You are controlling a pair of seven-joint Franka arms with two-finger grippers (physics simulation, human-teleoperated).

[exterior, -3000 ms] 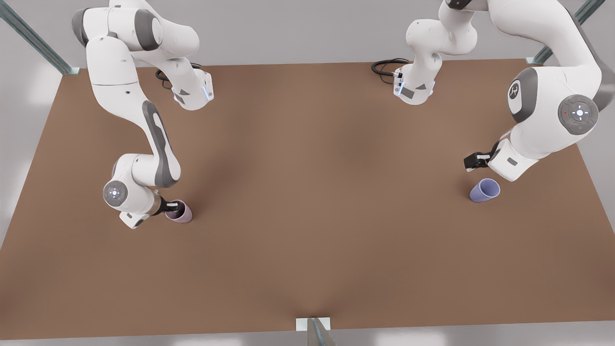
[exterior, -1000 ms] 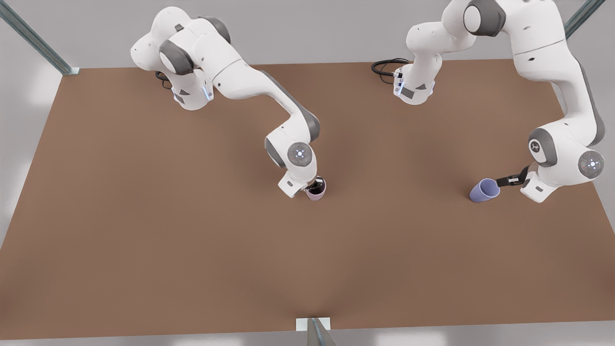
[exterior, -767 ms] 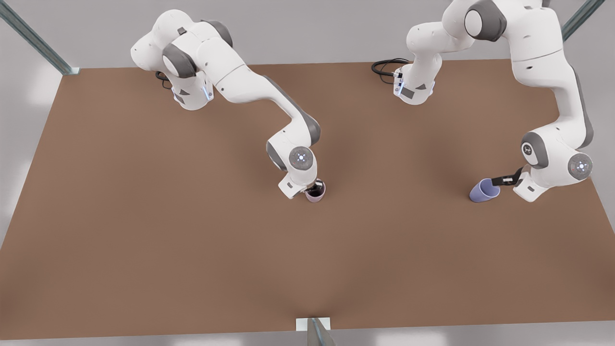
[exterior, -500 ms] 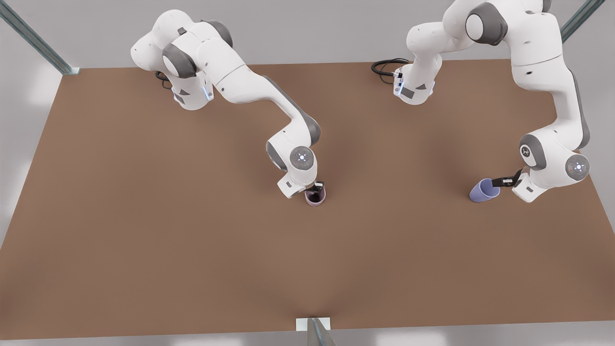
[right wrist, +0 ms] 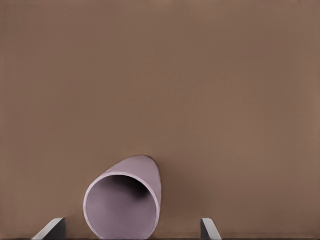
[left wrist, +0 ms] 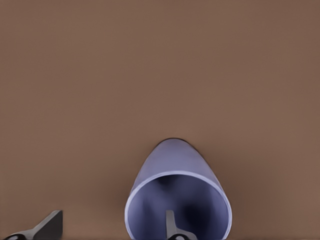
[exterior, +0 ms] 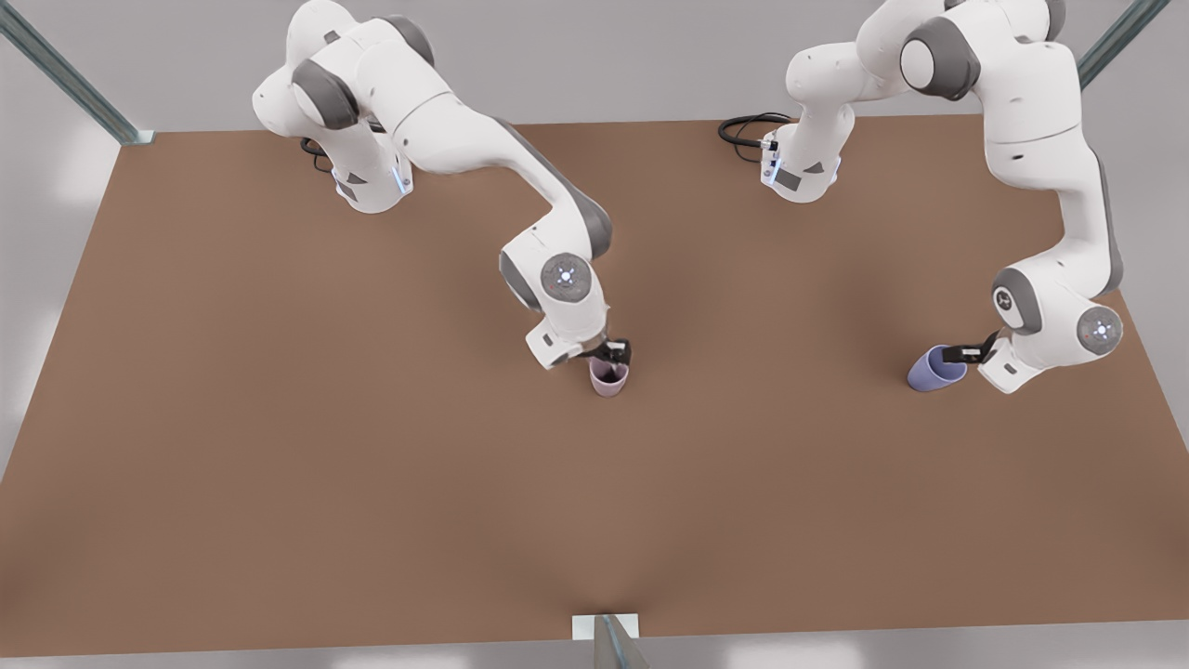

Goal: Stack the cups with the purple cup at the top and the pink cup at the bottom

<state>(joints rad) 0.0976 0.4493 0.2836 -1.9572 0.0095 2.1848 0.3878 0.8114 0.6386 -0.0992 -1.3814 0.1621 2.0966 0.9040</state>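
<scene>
Right gripper (exterior: 613, 351) near the middle of the table (exterior: 334, 437), at the end of the arm reaching in from the far left base. Positioned just above and a little to the far side of the pink cup (exterior: 608, 378). Fingers spread wide, gripping nothing: in the right wrist view, 2 fingertips (right wrist: 52, 229) well apart, with the pink cup (right wrist: 124, 198) between them and touched by neither. Pink cup standing on the table with its mouth up and its dark inside showing.

Farther right, bare brown table between the 2 cups, which stand well apart.

Left gripper (exterior: 966, 353) near the right edge of the table, on the arm bending down from the far right base. Set against the right side of the purple cup (exterior: 934, 369), at the rim. Open too, not clamped: in the left wrist view, 1 finger (left wrist: 172, 227) down inside the mouth of the purple cup (left wrist: 177, 187), the other out beside it with a clear gap to the wall. Cannot tell whether the inner finger touches the wall. Purple cup resting on the table, mouth turned up toward the gripper.

Black cable (exterior: 743, 128) coiled beside the far right base.
</scene>
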